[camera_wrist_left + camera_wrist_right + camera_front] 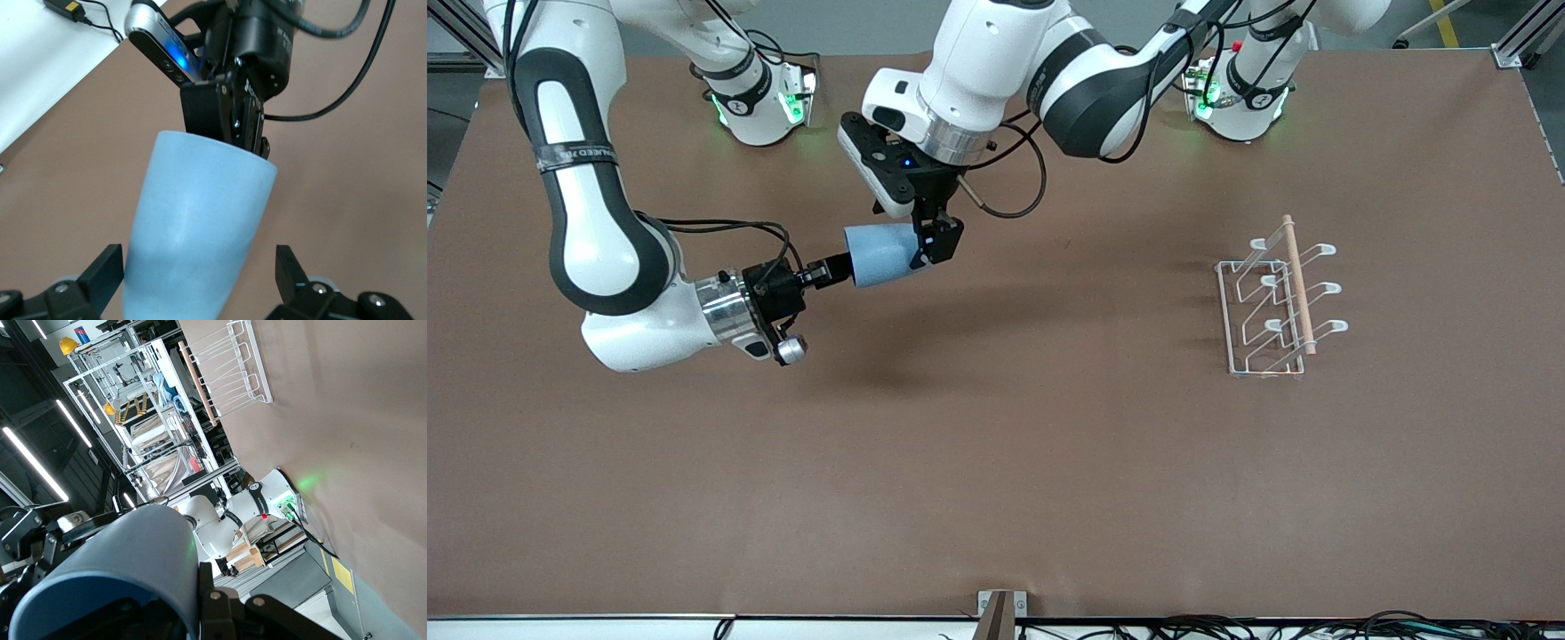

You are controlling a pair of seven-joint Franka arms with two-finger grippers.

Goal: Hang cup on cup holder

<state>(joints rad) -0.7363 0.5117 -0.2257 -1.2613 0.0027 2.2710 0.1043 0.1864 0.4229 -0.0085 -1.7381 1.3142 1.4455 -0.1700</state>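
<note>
Cup (879, 255) midair over bench (996, 462), long axis level — right claw (838, 267) pinching rim, left claw (935, 242) wide around base. Cup holder (1279, 298) well apart, toward left arm's end.

Right arm comes in from its base at the top edge, elbow bent low near the right arm's end, wrist horizontal. Right gripper (838, 267) pinches the cup (880, 255) at its rim, one finger (203, 113) outside the wall and the other inside.

Left arm reaches across from its base, wrist angled down. Left gripper (935, 242) straddles the cup's narrow end, fingers (293, 273) spread, apart from the wall.
</note>
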